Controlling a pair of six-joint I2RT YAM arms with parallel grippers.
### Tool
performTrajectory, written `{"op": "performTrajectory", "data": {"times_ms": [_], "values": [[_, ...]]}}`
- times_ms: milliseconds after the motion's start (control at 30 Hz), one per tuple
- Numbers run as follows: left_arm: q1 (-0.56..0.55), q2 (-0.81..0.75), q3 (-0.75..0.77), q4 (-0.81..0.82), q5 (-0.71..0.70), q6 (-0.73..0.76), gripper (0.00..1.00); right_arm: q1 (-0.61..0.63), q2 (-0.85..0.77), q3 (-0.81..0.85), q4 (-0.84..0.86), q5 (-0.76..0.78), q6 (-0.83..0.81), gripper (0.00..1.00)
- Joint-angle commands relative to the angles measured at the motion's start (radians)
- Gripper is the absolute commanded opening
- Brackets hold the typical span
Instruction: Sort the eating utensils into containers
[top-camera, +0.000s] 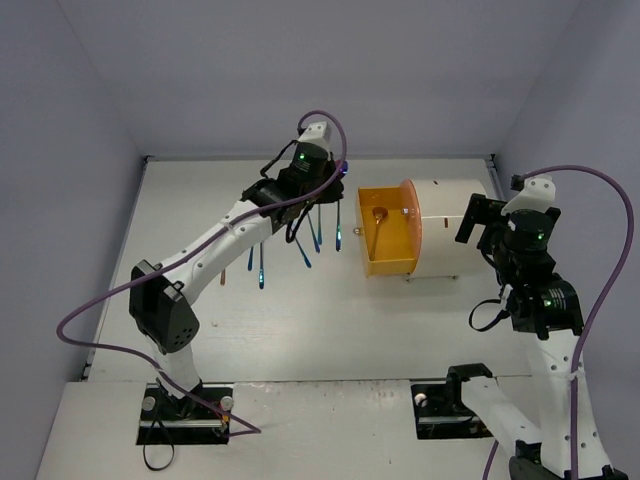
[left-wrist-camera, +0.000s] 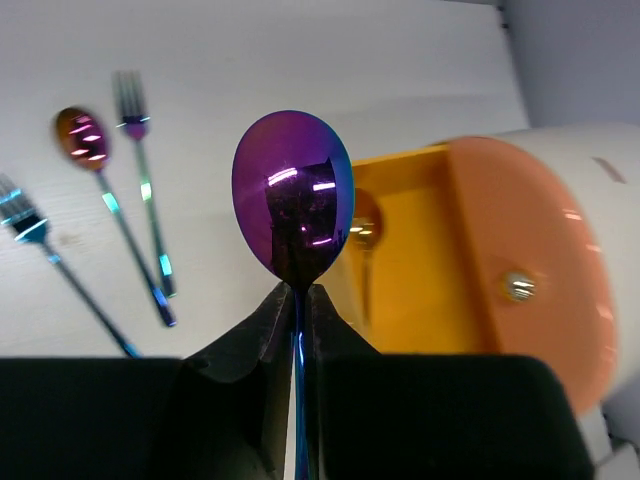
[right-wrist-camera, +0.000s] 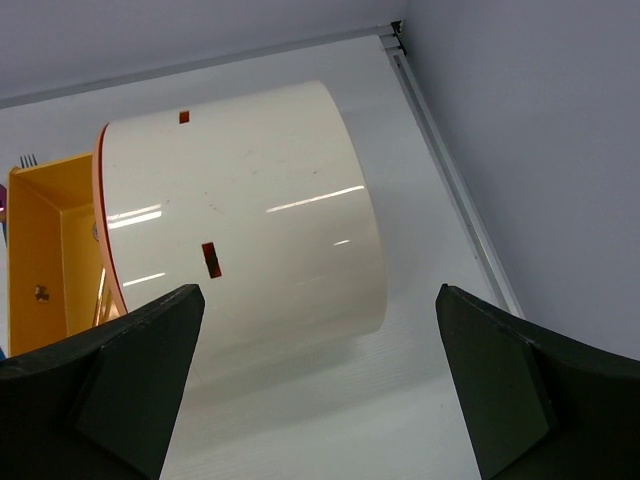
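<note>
Several loose utensils (left-wrist-camera: 80, 135) lay left on the table (left-wrist-camera: 300, 60), unsorted. Left gripper (left-wrist-camera: 295, 300) was clamped on the purple spoon (left-wrist-camera: 293, 195), bowl up, just beside the open drawer (left-wrist-camera: 420, 270), likely for drop-in. Right gripper (right-wrist-camera: 318, 340) was spread wide near the cabinet (right-wrist-camera: 250, 200), apparently idle.

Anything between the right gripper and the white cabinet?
No. In the right wrist view, only bare table shows between the open right gripper and the white cabinet.

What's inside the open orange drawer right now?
One gold-orange spoon lies in the open drawer; the top view shows nothing else there. In the left wrist view, the purple spoon clamped in the left gripper covers part of the interior.
</note>
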Motion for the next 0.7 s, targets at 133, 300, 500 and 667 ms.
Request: {"op": "performTrajectory", "data": {"times_ms": [133,300,500,667], "values": [[-0.079,0.133,0.232,0.106,0.119,0.054,0.0,0.008,-0.044,0.043,0.044,-0.025,-0.028,1.0],[-0.095,0.256,0.337,0.133,0.134,0.06,0.0,0.01,-0.068,0.04,0.043,-0.022,-0.033,1.0],[-0.112,0.323,0.376,0.148,0.128,0.046,0.0,0.011,-0.08,0.029,0.04,-0.023,-0.033,1.0],[-0.126,0.333,0.363,0.123,0.113,0.052,0.09,0.011,-0.083,0.02,0.039,-0.015,-0.039,1.0]]}}
